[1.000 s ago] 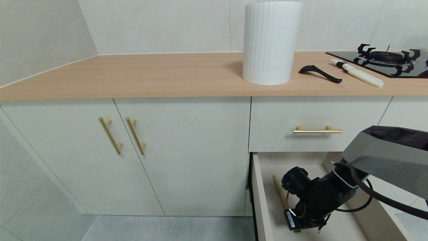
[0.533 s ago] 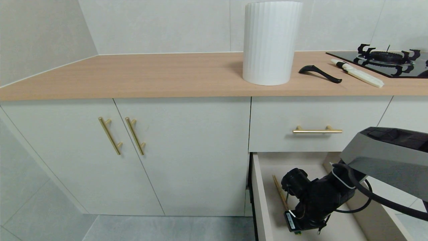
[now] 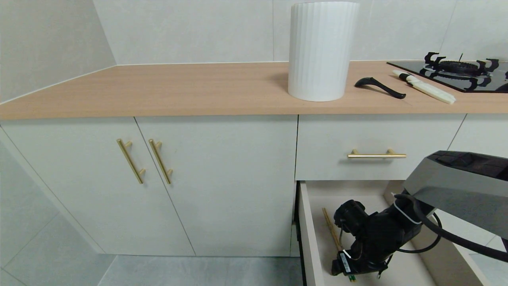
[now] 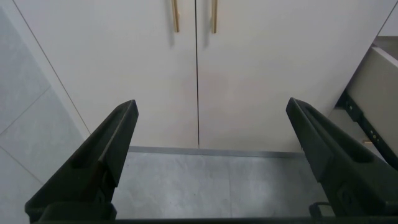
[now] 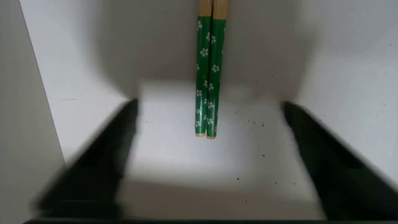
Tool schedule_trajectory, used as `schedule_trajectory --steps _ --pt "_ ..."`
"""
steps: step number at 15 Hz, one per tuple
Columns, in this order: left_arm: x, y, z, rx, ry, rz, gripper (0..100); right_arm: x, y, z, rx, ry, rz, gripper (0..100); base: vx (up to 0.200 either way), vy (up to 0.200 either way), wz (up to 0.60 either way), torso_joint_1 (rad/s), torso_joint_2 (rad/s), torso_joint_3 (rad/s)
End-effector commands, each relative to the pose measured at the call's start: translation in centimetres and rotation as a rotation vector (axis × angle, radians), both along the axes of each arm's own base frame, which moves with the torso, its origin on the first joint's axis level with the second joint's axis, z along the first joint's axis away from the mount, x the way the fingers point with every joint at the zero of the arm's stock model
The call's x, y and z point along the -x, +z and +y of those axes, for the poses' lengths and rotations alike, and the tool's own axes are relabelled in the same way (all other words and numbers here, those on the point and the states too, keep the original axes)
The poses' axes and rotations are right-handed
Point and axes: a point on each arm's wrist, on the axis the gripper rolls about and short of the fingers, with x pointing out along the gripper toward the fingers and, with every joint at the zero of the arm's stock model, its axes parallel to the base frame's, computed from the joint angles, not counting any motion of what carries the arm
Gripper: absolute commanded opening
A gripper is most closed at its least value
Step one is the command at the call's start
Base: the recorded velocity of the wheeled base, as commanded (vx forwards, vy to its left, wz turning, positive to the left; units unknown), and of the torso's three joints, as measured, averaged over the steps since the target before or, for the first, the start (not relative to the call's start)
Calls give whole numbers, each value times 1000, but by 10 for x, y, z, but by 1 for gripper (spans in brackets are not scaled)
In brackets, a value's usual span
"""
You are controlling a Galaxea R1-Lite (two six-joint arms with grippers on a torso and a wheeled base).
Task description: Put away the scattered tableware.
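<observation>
A pair of wooden chopsticks (image 5: 208, 68) with green flowered ends lies flat on the floor of the open lower drawer (image 3: 308, 226). My right gripper (image 5: 210, 109) is open just above them, one finger on each side of the green ends, not touching. In the head view the chopsticks (image 3: 330, 229) run along the drawer's left side under my right wrist (image 3: 369, 238). On the counter lie a black spoon (image 3: 379, 86) and a white knife (image 3: 424, 88). My left gripper (image 4: 211, 118) is open and holds nothing, low in front of the cabinet doors.
A tall white ribbed container (image 3: 320, 49) stands on the wooden counter (image 3: 178, 89). A gas hob (image 3: 456, 71) sits at the far right. The upper drawer with its gold handle (image 3: 376, 155) is closed. Two cabinet doors (image 4: 199, 68) are closed above the grey floor.
My right gripper has opened. The chopsticks stay on the drawer floor. Nothing on the counter has moved.
</observation>
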Motion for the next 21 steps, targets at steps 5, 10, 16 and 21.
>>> schedule_trajectory --steps 5,10,16,21 --pt "0 0 0 2 1 0 100 3 38 -3 -39 -6 -87 100 0 0 0 0 0 0" --pt "0 0 0 0 1 0 100 42 146 -33 -134 16 -331 100 0 0 0 0 0 0" --pt "0 0 0 0 1 0 100 83 223 -71 -141 13 -611 100 0 0 0 0 0 0" --pt "0 0 0 2 1 0 100 89 235 -86 -114 9 -676 100 0 0 0 0 0 0"
